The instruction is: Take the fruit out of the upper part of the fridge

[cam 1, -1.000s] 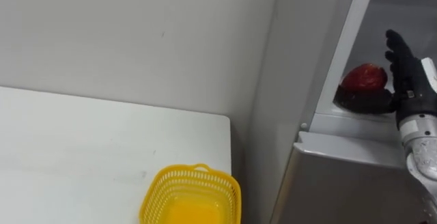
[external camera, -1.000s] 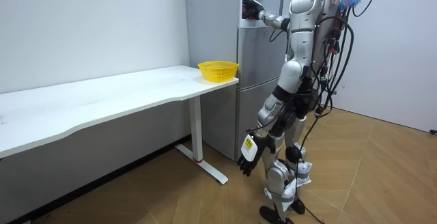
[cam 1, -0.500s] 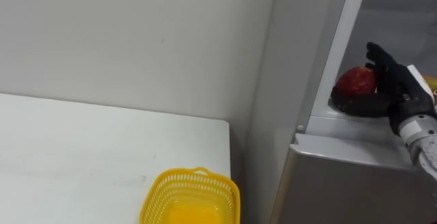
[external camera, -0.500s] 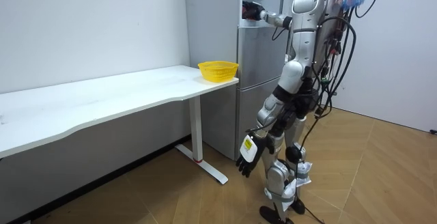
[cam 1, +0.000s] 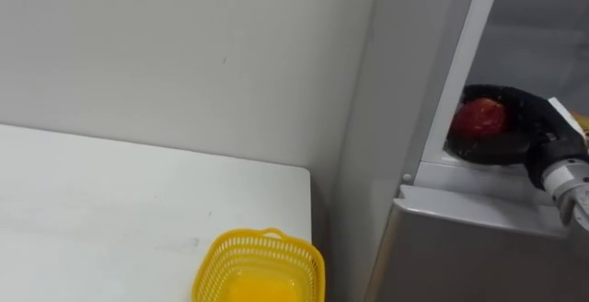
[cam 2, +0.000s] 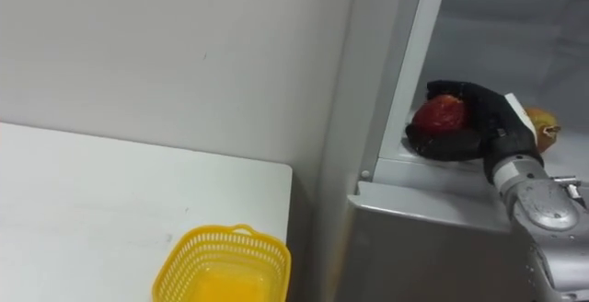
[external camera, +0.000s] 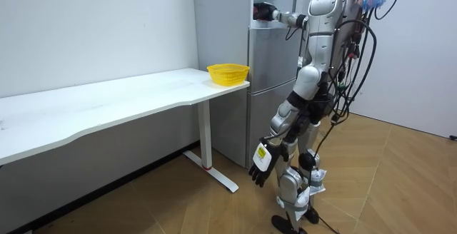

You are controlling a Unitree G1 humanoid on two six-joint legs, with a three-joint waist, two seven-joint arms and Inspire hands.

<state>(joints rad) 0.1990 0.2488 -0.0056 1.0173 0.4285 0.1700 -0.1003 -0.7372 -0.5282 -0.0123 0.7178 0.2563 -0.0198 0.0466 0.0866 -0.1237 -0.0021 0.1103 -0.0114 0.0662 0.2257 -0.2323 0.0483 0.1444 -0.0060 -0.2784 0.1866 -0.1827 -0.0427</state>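
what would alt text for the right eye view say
The robot's right hand curls round a red apple inside the open upper fridge. Lower left, a yellow basket stands on a white table.

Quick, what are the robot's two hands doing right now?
Right hand: closing round the red apple in the fridge.
Left hand: open, empty, hanging at its side.
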